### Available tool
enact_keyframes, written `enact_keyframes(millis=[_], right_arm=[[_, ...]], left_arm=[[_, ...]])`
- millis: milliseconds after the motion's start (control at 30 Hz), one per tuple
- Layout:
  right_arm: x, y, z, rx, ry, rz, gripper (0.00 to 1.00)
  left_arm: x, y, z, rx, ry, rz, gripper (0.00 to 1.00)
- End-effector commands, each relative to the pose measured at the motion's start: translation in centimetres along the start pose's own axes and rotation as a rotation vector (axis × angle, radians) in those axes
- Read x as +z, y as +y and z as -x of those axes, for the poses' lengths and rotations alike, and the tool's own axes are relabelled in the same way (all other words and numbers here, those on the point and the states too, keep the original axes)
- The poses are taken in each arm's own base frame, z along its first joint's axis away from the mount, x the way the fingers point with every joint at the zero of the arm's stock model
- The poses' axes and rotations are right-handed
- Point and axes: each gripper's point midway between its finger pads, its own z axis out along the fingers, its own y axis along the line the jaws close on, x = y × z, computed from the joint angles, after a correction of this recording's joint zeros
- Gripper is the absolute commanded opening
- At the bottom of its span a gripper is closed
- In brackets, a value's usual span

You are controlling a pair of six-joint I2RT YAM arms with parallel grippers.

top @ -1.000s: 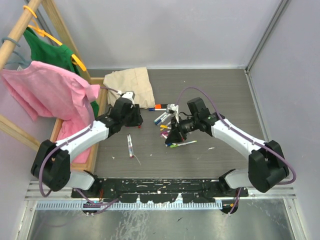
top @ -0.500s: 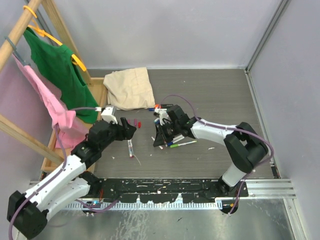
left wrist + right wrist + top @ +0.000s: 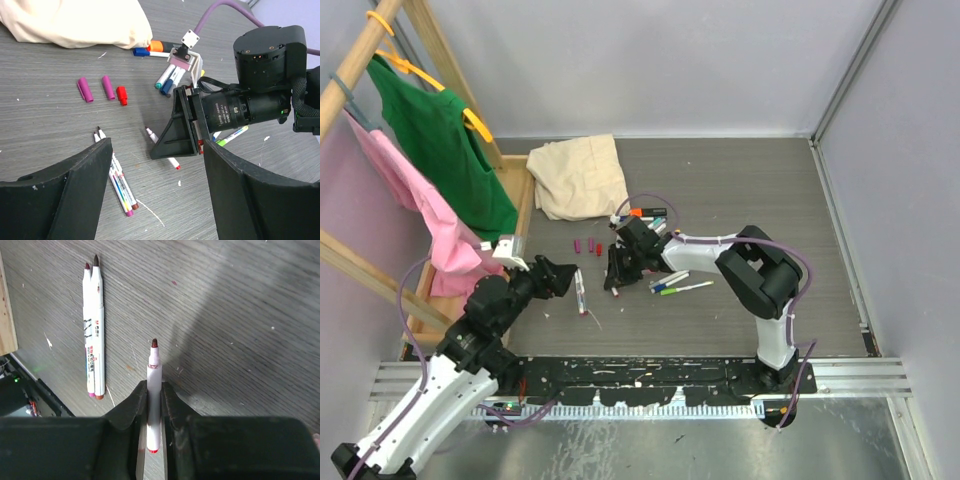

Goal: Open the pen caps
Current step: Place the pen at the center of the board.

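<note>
Overhead view of a grey tabletop [image 3: 740, 180] with two robot arms. In the right fingers [image 3: 127, 410], pinched almost shut, a thin white pen [image 3: 154, 385], gripped by the barrel, dark red tip bare, low at the middle of the tabletop; touching the surface or not, impossible to tell. Left fingers [image 3: 75, 190] spread wide, holding nothing, at the near left. Three loose pen caps [image 3: 107, 87], two purple and one red, lying just far of two uncapped pens [image 3: 120, 182] side by side. Further right, a heap of still-capped pens [image 3: 167, 80] beside a black marker with orange cap [image 3: 156, 46], close to a beige cloth [image 3: 578, 175]. Probably feather-light, hard, smooth and push-fitted, so likely slippery and apt to flick away; best taken around the cap's middle, barrel pinched close behind, then pulled straight along the pen. Compared with a second earlier: left arm withdrawn from beside the cloth to the near left, fingers widened, loose caps uncovered; right arm shifted left; pink shirt [image 3: 420, 200] fallen back against the wooden rack [image 3: 360, 50].
</note>
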Motion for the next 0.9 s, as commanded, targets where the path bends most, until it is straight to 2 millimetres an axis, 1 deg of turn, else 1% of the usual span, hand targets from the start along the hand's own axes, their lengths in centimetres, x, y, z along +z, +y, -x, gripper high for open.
enact_keyframes(millis=[0,133,200,400,500,600,700,800,867], right_arm=[[0.3,0.5,1.8,0.002,-0.083,-0.056,0.2],[0.8,-0.3,1.4,0.001,-0.076,-0.092,0.26],[1.1,-0.8,1.3,0.002,-0.07,-0.119,0.31],[1.8,-1.9,0.9,0.007,-0.05,-0.163,0.33],[2.0,-2.1,0.7,0.01,-0.039,-0.167,0.33],[2.0,-1.7,0.8,0.004,-0.036,-0.156,0.33],[1.7,-1.0,1.2,-0.01,-0.037,-0.129,0.33],[0.8,0.3,2.2,-0.041,-0.053,-0.085,0.33],[-0.2,1.6,3.2,-0.077,-0.072,-0.042,0.33]], left_arm=[[-0.7,0.2,0.5,-0.013,-0.035,0.003,0.75],[-0.9,0.3,0.3,-0.021,-0.043,-0.002,0.75],[-1.0,0.3,0.1,-0.027,-0.04,-0.007,0.75],[-1.0,0.1,-0.1,-0.036,-0.03,-0.019,0.75],[-0.8,0.1,-0.4,-0.038,-0.024,-0.019,0.75],[-0.7,0.1,-0.6,-0.042,-0.016,-0.022,0.75],[-0.6,0.2,-0.8,-0.044,-0.007,-0.016,0.76],[-0.5,0.3,-1.1,-0.047,0.005,-0.013,0.75],[-0.4,0.4,-1.5,-0.05,0.018,-0.007,0.76]])
